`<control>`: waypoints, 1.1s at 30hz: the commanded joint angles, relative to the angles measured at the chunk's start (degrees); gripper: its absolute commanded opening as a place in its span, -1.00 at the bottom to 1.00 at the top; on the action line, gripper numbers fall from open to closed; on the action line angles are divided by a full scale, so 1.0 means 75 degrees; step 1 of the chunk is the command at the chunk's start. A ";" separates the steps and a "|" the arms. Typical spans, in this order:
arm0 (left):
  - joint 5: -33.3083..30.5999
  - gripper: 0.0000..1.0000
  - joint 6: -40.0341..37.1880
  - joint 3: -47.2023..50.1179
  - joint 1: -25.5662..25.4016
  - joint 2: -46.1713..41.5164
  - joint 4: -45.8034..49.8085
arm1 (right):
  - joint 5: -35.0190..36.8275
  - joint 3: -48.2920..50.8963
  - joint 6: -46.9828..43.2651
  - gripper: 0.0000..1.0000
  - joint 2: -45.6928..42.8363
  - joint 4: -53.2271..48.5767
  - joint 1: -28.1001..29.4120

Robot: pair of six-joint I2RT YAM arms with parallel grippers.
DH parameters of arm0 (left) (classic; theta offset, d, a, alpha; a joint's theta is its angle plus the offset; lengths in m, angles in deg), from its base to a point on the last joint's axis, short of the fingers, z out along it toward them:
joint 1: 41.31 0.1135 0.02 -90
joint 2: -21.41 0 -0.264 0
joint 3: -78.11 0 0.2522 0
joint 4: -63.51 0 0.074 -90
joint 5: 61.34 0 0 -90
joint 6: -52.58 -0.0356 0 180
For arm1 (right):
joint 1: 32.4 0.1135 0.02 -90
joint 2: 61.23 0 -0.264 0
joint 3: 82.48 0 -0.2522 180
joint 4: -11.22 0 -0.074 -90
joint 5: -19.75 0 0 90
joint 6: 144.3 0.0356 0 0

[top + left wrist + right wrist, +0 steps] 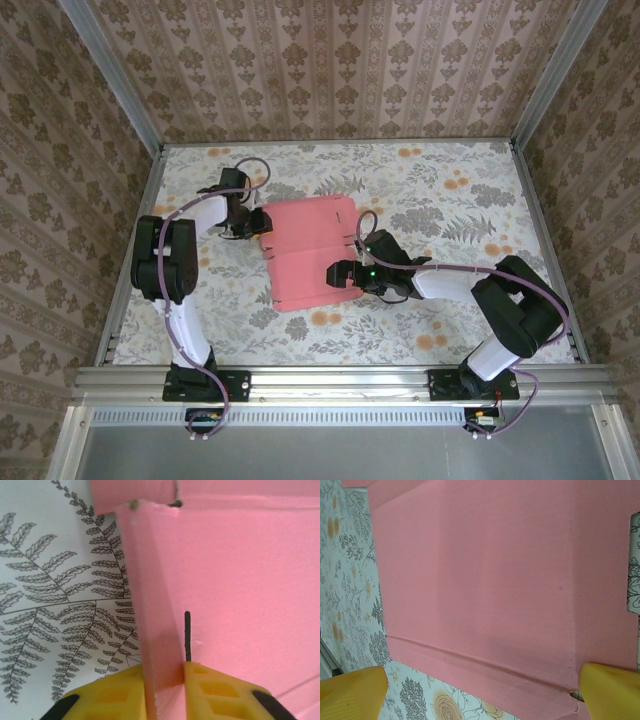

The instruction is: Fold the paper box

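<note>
The paper box [305,250] is lying pink side up near the middle of the floral table [470,200], between the two arms. From above, the left gripper [250,222] is sitting at the sheet's left edge. The right gripper [345,272] is hanging over the sheet's lower right part, with a small green light [372,268] glowing on the wrist behind it.

The left wrist camera is giving the closer look. A narrow pink flap [150,605] is standing upright off the sheet, and the yellow fingers [112,697] are closing in on it from both sides, not yet clamped on the cardboard (its lower end is running down between them). Just right of the flap, a short dark slit [187,635] is showing in the flat panel.

The right wrist camera is looking onto a broad pink panel with a fold crease [480,662] running near its lower edge. That gripper's yellow fingertips [352,690] are standing wide apart, one over the table at the left and the other at the panel's right corner. Whether either is touching the cardboard, I cannot tell.
</note>
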 commanded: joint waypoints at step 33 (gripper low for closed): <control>-0.4885 -0.92 -0.0689 -0.2863 -0.1146 -0.4951 0.5916 | 0.1669 -0.0898 -0.1594 1.00 -0.4352 -0.3857 -0.0955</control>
